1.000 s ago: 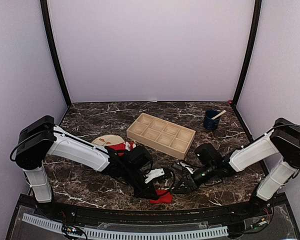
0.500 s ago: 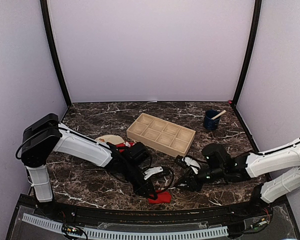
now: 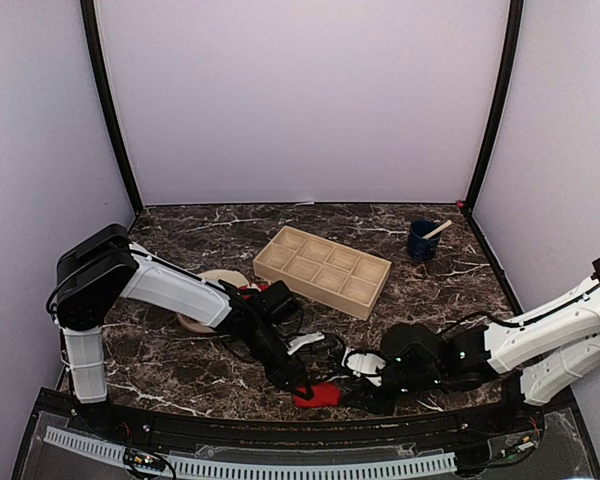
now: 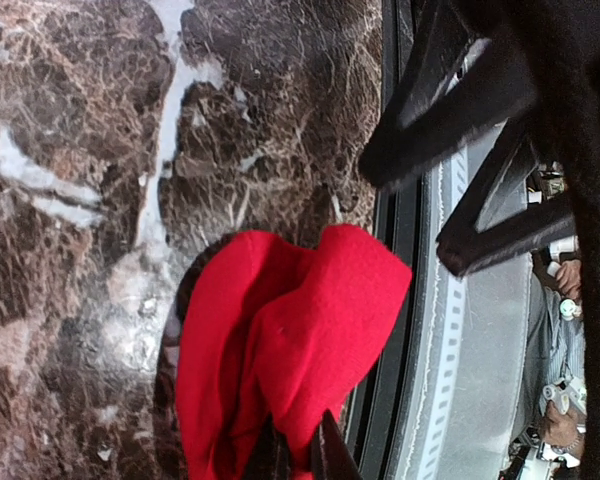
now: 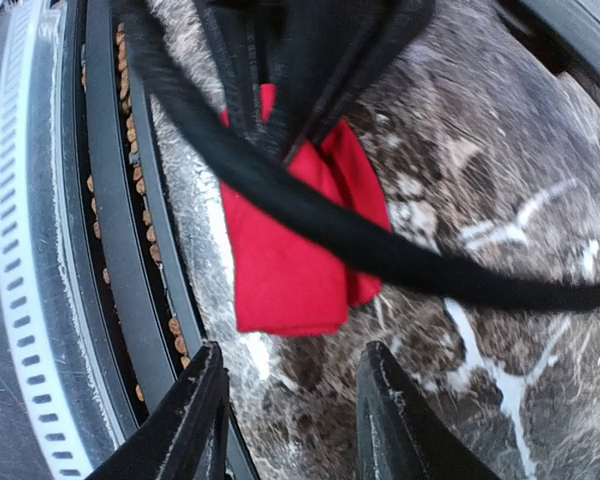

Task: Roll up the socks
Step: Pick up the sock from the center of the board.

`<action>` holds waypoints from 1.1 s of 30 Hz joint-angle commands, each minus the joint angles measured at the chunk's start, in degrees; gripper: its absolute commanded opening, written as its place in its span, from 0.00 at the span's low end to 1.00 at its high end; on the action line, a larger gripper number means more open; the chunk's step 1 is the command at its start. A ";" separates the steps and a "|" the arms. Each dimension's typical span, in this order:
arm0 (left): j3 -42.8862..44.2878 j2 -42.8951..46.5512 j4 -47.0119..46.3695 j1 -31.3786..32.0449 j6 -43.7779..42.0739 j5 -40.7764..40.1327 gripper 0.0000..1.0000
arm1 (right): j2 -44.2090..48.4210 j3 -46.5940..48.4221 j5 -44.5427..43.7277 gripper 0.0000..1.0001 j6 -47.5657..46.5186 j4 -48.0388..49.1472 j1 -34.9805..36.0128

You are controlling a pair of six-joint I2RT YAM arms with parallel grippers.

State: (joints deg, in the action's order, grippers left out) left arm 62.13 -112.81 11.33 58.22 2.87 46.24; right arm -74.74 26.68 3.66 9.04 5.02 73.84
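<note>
Red sock, folded over itself, lies at the marble bench's near edge. Soft, light, limp; likely to sag and unroll unless pinned. Left gripper jaws pinch one end. Right gripper jaws spread, hovering just beside. Best hold: the free doubled edge.

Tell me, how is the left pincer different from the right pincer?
The left pincer is shut, pinching the red sock; the right pincer is open and holds nothing. The left pincer touches the sock, while the right pincer sits just short of it, with the sock's end ahead of its gap. Both are black and low over the marble table, near its front edge.
</note>
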 commanded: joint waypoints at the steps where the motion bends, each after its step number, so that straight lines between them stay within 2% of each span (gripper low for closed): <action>1: -0.52 -1.96 5.19 -0.12 0.11 -0.19 0.00 | -3.15 3.95 -5.72 0.42 -4.58 -0.70 3.32; 20: -1.10 -2.79 4.93 -0.55 -0.33 2.20 0.00 | -11.04 9.81 -7.95 0.48 -10.12 -1.68 6.40; 33: -1.13 -3.29 5.10 -0.82 -0.50 3.53 0.00 | -14.93 11.00 -7.17 0.41 -11.69 -0.82 6.40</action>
State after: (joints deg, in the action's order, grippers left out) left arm 62.13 -114.45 12.36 57.47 2.83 51.64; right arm -88.29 35.92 -3.66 -1.69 2.96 79.57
